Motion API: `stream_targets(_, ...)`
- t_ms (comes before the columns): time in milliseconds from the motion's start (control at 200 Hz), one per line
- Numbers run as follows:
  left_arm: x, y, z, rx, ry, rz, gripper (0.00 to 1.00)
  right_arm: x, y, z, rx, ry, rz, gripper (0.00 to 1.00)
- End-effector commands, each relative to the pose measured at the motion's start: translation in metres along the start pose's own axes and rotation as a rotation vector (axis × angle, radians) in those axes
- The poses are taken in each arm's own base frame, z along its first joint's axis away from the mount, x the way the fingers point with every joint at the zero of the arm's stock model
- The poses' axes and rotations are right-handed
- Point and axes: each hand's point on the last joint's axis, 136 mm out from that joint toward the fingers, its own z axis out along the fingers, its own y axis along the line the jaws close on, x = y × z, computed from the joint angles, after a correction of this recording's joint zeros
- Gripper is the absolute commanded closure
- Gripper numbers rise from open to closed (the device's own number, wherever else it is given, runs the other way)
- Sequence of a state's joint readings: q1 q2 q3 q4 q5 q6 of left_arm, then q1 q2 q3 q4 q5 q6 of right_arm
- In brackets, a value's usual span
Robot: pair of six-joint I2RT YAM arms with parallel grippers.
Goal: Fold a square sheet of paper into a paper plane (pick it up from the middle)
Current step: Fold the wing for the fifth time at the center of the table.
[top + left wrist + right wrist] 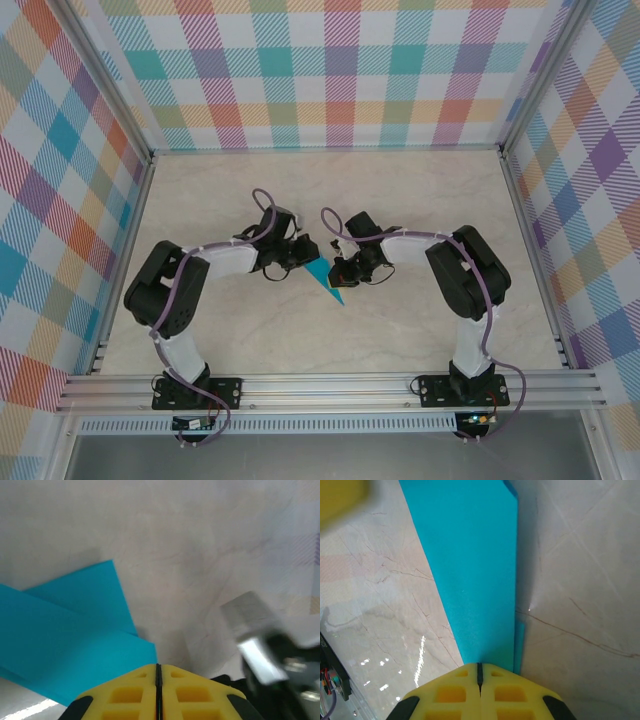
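The teal-blue paper plane [326,279] lies on the marble table as a narrow folded dart, its point toward the near edge, between my two grippers. My left gripper [303,254] is at its wide end; in the left wrist view the yellow jaws [158,666] are shut, and the layered paper [75,640] runs under their left side. My right gripper [343,268] is on the other side. Its jaws [480,665] are shut over the paper [470,570], which stretches ahead face-up with a thin lower layer [520,647] showing along its right edge. The paper's face is flat, not clamped in either seam.
The marble tabletop [420,200] is boxed in by plaid walls and aluminium rails [330,385]. The right arm's metal and black parts [260,650] show blurred at the right of the left wrist view. A yellow blur [340,500] sits at the top left of the right wrist view.
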State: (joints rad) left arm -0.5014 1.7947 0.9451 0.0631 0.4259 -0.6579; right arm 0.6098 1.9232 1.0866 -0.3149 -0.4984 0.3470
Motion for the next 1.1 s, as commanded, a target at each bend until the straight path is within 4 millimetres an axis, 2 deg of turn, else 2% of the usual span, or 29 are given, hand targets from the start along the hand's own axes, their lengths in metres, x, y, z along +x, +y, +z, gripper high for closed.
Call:
stream_targets(0,0.004,0.011,0.012,-0.018,0.022,-0.03,0.93,0.009,-0.008,-0.003,0.049,0.014,0.01,1.0)
stream_targets(160,0.014,0.029,0.017,-0.064,0.033,-0.049,0.94,-0.008,0.026,-0.014,-0.04,-0.048,-0.037,1.0)
stream_targets(235,0.017,0.035,0.018,-0.082,0.031,-0.055,0.94,-0.015,0.034,-0.017,-0.042,-0.066,-0.057,1.0)
stream_targets(385,0.021,0.045,0.018,-0.112,0.03,-0.058,0.95,-0.022,0.037,-0.008,-0.047,-0.046,-0.068,1.0)
stream_targets(580,0.025,0.055,0.019,-0.145,0.03,-0.058,0.95,-0.021,0.023,0.008,-0.014,-0.012,-0.057,1.0)
stream_targets(820,0.035,0.074,0.019,-0.198,0.034,-0.065,0.96,-0.001,0.0,0.018,0.013,0.027,-0.05,1.0)
stream_targets(960,0.039,0.086,0.016,-0.232,0.028,-0.07,0.97,0.027,-0.002,0.018,-0.049,0.059,-0.018,1.0)
stream_targets(1095,0.041,0.094,0.015,-0.247,0.026,-0.08,0.98,0.056,-0.013,0.017,-0.044,0.086,0.014,1.0)
